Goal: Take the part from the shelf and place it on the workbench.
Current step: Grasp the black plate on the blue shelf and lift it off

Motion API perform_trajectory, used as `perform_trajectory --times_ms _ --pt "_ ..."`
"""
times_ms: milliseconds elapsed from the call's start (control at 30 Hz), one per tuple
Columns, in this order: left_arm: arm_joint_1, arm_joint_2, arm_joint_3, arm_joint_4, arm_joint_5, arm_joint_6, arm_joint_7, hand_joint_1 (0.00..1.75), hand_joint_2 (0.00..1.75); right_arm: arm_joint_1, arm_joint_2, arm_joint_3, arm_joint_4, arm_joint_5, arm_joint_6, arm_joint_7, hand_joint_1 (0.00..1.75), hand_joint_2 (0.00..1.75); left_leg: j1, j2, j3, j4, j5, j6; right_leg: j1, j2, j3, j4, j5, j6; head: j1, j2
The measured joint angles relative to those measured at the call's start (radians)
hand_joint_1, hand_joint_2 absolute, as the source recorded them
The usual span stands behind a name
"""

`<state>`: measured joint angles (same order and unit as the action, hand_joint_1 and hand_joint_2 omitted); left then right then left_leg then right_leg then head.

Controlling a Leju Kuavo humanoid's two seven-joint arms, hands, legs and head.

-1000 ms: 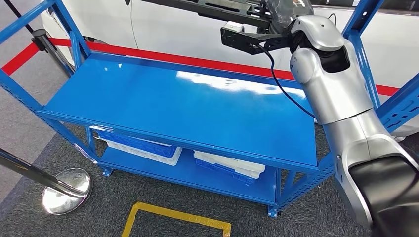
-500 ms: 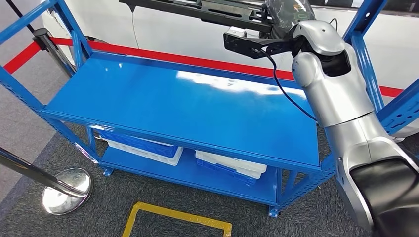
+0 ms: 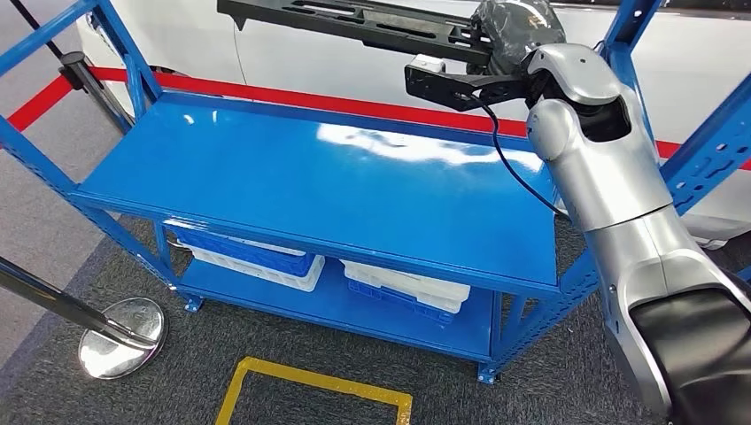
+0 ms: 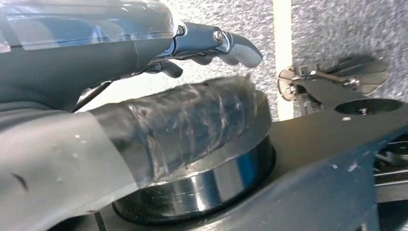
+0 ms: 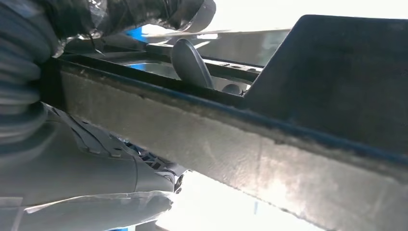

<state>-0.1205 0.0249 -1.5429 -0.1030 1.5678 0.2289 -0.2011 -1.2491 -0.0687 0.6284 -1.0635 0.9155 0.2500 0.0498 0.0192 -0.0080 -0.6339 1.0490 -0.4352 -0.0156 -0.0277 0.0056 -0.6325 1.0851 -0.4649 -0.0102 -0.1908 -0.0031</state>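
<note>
Gripping long black part at its end: right hand, above shelf.

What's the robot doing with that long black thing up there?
The robot's right hand grips one end of a long, flat black part with slots in it, holding it up in the air above the top of the blue metal shelf. The part hangs level over the shelf's far edge, touching nothing below. The left hand hangs down by the grey carpet, holding nothing. White and blue trays sit on the lower shelf.
</note>
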Motion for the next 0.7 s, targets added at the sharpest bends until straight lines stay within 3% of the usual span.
perform_trajectory --times_ms 33,100,167,200,233,267,300,367,433,500,533,567,600,667,700 --pt "0.001 0.000 0.000 0.000 0.000 0.000 0.000 0.00 0.00 0.000 0.000 0.001 0.000 0.000 0.000 0.000 1.75 1.75 0.001 0.001 -0.009 0.017 -0.019 -0.005 -0.001 -0.001 -0.006 -0.003 0.008 -0.010 0.000 0.000" --pt "-0.001 0.000 0.000 0.000 0.000 0.000 0.000 0.00 0.00 -0.001 0.001 0.002 0.000 0.001 0.000 0.001 1.75 1.75 0.002 0.003 -0.040 0.106 -0.096 -0.011 0.000 -0.004 -0.022 -0.008 0.024 -0.026 0.000 0.000" --pt "-0.003 0.001 0.000 0.000 0.000 0.000 -0.001 0.00 0.00 0.001 0.001 0.004 0.000 0.001 0.000 0.000 1.75 1.75 0.002 0.003 -0.069 0.226 -0.166 -0.012 0.006 -0.005 -0.038 -0.008 0.037 -0.031 0.000 0.000" --pt "-0.004 0.001 0.000 0.000 0.000 0.000 -0.001 0.00 0.00 0.002 0.001 0.005 0.000 0.001 0.000 0.000 1.75 1.75 0.001 0.003 -0.069 0.257 -0.176 -0.010 0.010 -0.005 -0.047 -0.008 0.044 -0.032 0.000 0.000" --pt "-0.005 0.001 0.000 0.000 0.000 0.000 -0.001 0.00 0.00 0.003 0.001 0.006 0.001 0.001 0.001 0.000 1.75 1.75 -0.001 0.003 -0.052 0.255 -0.169 -0.006 0.014 -0.005 -0.055 -0.008 0.051 -0.033 0.000 0.000" --pt "-0.005 0.001 0.000 0.000 0.000 0.000 -0.001 0.00 0.00 0.004 0.001 0.008 0.001 0.001 0.001 0.000 1.75 1.75 -0.004 0.003 -0.018 0.215 -0.146 0.002 0.017 -0.005 -0.063 -0.008 0.059 -0.033 0.000 0.000" --pt "-0.005 0.001 0.000 0.000 0.000 0.000 -0.001 0.00 0.00 0.003 0.001 0.009 0.001 0.001 0.001 0.000 1.75 1.75 -0.009 0.002 0.030 0.147 -0.121 0.013 0.020 -0.005 -0.069 -0.008 0.066 -0.033 0.000 0.000" --pt "-0.004 0.005 0.000 0.000 0.000 0.000 0.000 0.00 0.00 0.002 0.001 0.010 0.001 0.001 0.001 0.000 1.75 1.75 -0.019 0.002 0.112 0.018 -0.098 0.033 0.021 -0.005 -0.076 -0.011 0.080 -0.029 0.000 0.000" --pt "-0.003 0.008 0.000 0.000 0.000 0.000 0.000 0.00 0.00 0.000 0.000 0.011 0.001 0.001 0.001 0.000 1.75 1.75 -0.028 0.002 0.132 -0.032 -0.093 0.042 0.014 -0.007 -0.078 -0.020 0.097 -0.017 0.000 0.000" --pt "-0.002 0.007 0.000 0.000 0.000 -0.001 0.000 0.00 0.00 -0.001 0.000 0.012 0.001 0.000 0.002 -0.001 1.75 1.75 -0.029 0.004 0.127 -0.052 -0.066 0.044 0.011 -0.008 -0.078 -0.034 0.115 -0.004 0.000 0.000" --pt "-0.002 0.007 0.000 0.000 0.000 -0.001 0.000 0.00 0.00 -0.002 0.000 0.013 0.002 -0.001 0.003 -0.002 1.75 1.75 -0.026 0.006 0.124 -0.064 -0.050 0.046 0.013 -0.007 -0.082 -0.034 0.109 0.001 0.000 0.000" --pt "-0.003 0.007 0.000 0.000 0.000 -0.002 0.001 0.00 0.00 -0.003 -0.001 0.013 0.002 -0.002 0.004 -0.002 1.75 1.75 -0.022 0.009 0.118 -0.076 -0.032 0.048 0.014 -0.006 -0.090 -0.017 0.080 0.005 0.001 0.000" --pt "-0.003 0.006 0.000 0.000 -0.001 -0.002 0.001 0.00 0.00 -0.005 -0.002 0.013 0.003 -0.002 0.006 -0.002 1.75 1.75 -0.019 0.012 0.108 -0.082 -0.016 0.050 0.013 -0.006 -0.101 0.021 0.032 0.009 0.001 0.000" --pt "-0.003 0.005 0.000 0.000 -0.001 -0.004 0.001 0.00 0.00 -0.006 -0.002 0.014 0.005 -0.004 0.008 -0.002 1.75 1.75 -0.019 0.016 0.079 -0.080 0.005 0.052 0.010 -0.006 -0.123 0.136 -0.065 0.016 0.001 0.000" --pt "-0.002 0.004 0.000 0.000 -0.002 -0.004 0.001 0.00 0.00 -0.006 -0.002 0.016 0.006 -0.005 0.009 -0.003 1.75 1.75 -0.018 0.017 0.064 -0.075 0.014 0.052 0.008 -0.006 -0.127 0.189 -0.081 0.020 0.001 0.000"
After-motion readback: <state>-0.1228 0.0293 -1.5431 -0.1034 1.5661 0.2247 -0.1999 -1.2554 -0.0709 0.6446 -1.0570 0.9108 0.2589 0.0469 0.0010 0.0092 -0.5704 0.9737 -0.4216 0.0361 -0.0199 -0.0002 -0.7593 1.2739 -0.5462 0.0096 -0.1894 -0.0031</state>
